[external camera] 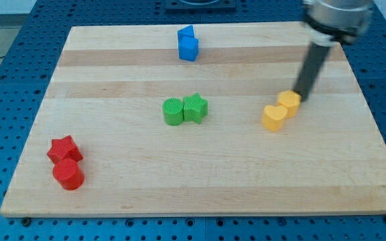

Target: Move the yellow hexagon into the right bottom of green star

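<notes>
Claw: there is none on this arm; it ends in a plain dark rod, so there is nothing to stand apart or clamp. My tip (305, 98) is down at the counter in the right half of the frame, touching or just short of the upper-right edge of the yellow hexagon (289, 102).
Yellow hexagon: right of centre, with the yellow heart-shaped block (274, 117) pressed against its lower-left side.
Green star (195, 107): centre of the frame, touching the green round block (173, 112) on its left.
Key relation: the hexagon lies to the lower left of my tip, and the goal spot, just below and right of the star, lies further left again. A push leftward and slightly down looks right, by my judgement.
Risk: the yellow heart sits in that line and would likely be shoved along ahead of the hexagon; the tip may need to come round to separate them.
Counter (112, 174): pale wooden board, flat and smooth; blocks should slide easily.
Room: open board between the yellow pair and the star. Blue blocks (187, 44) at top centre and red blocks (66, 163) at lower left are well apart from the path.
</notes>
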Controlling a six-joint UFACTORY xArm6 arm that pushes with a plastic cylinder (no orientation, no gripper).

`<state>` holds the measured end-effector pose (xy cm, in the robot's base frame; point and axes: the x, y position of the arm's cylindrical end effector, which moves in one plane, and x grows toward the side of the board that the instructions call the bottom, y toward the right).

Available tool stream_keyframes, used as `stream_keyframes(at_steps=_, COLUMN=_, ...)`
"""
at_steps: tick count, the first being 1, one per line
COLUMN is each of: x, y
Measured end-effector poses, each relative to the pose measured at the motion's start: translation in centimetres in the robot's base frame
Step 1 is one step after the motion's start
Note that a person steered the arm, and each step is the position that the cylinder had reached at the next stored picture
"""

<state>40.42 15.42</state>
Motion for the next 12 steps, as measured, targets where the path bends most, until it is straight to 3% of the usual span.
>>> stream_keyframes(at_steps=1, x=0.4, y=-3.3)
stream_keyframes(at_steps=2, x=0.6, y=2.5)
stream_keyframes(at_steps=4, x=1.9, y=-3.3)
stream_keyframes(at_steps=5, x=1.2, y=-2.5)
stream_keyframes(at_steps=6, x=2.0, y=1.9)
stream_keyframes(at_steps=8, x=2.2, y=-6.7)
stream_keyframes(at_steps=9, x=2.3, y=1.3)
stream_keyframes(at_steps=10, x=5.9, y=-1.3)
stream_keyframes(at_steps=12, x=1.3, y=-12.6)
